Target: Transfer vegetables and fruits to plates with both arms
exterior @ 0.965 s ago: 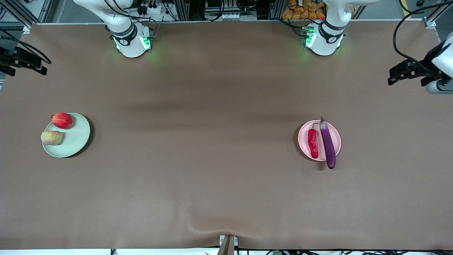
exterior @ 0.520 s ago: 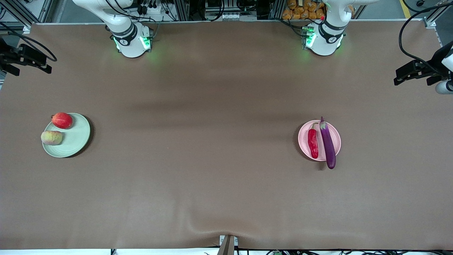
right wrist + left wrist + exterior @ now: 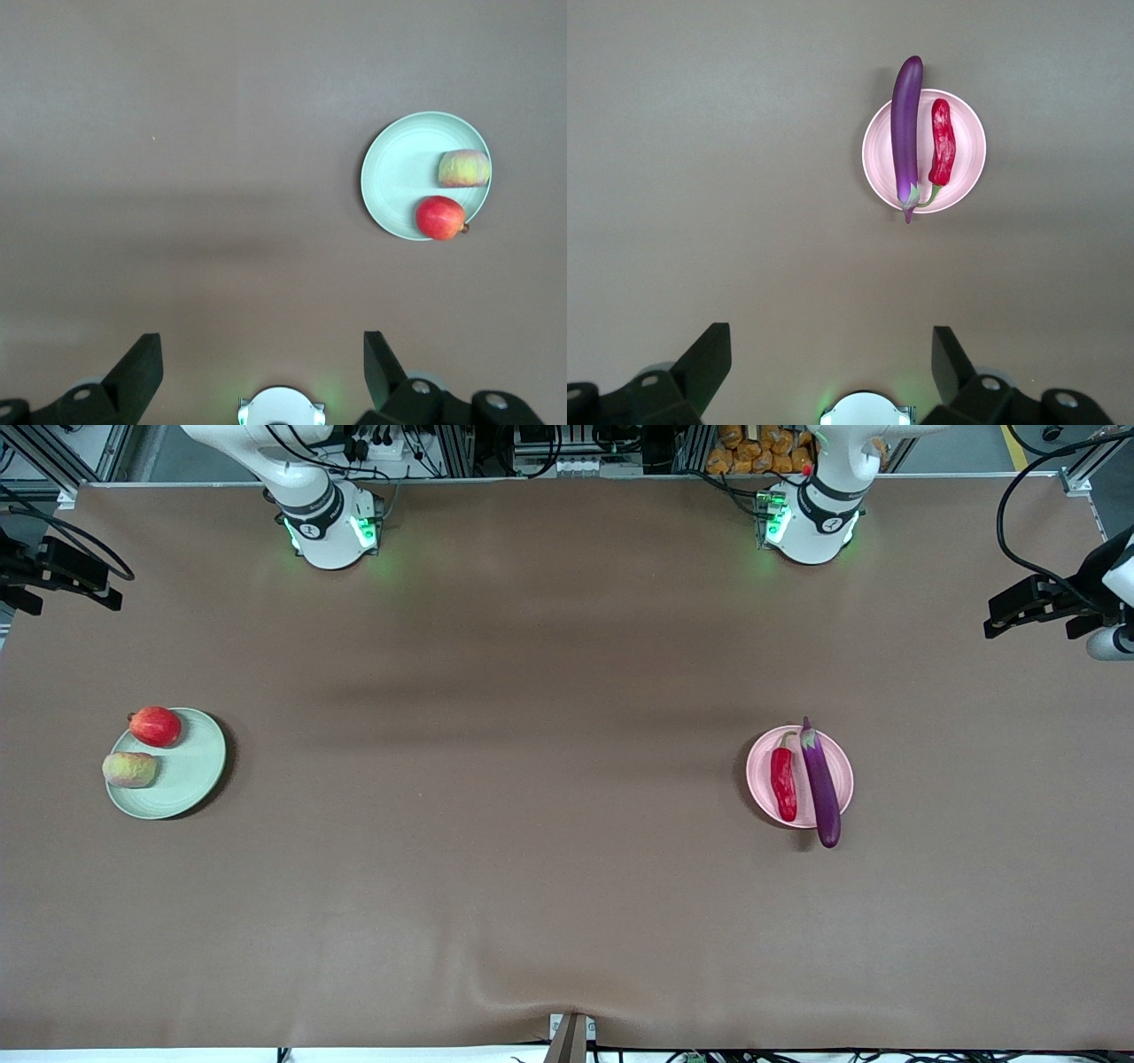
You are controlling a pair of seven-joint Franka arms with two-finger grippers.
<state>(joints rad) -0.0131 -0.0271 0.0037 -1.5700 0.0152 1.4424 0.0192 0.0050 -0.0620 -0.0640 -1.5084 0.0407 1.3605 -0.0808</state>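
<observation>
Nearest the front camera lay only bare brown cloth covering the desk [image 3: 549, 886], matte and gently rippled at its front edge. Farther in, toward the left arm's end, sat the pink plate [image 3: 842, 775], round, shallow and dull-surfaced, with the glossy red chili pepper [image 3: 783, 781] lying inside it and the long slim purple eggplant [image 3: 821, 784] beside it, its rounded end hanging past the plate's nearer rim. The left wrist view showed what the front view barely gave: the pepper's curled green stem and the eggplant's pale cap meeting just at the plate's rim. Toward the right arm's end, the pale green plate [image 3: 190, 766] carried the yellow-pink peach-like fruit [image 3: 129, 770] at its edge and, a little farther off, the round red pomegranate-like fruit [image 3: 155, 726]; its small crown showed clearly in the right wrist view. Farther still, the left hand [image 3: 1032, 607] hung over the desk's edge at its own end and the right hand [image 3: 58, 576] likewise at the other end, both waiting. The wrist views showed their dark fingers [image 3: 700, 363] [image 3: 133, 363] spread wide and holding nothing. Farthest stood the two green-lit bases.
</observation>
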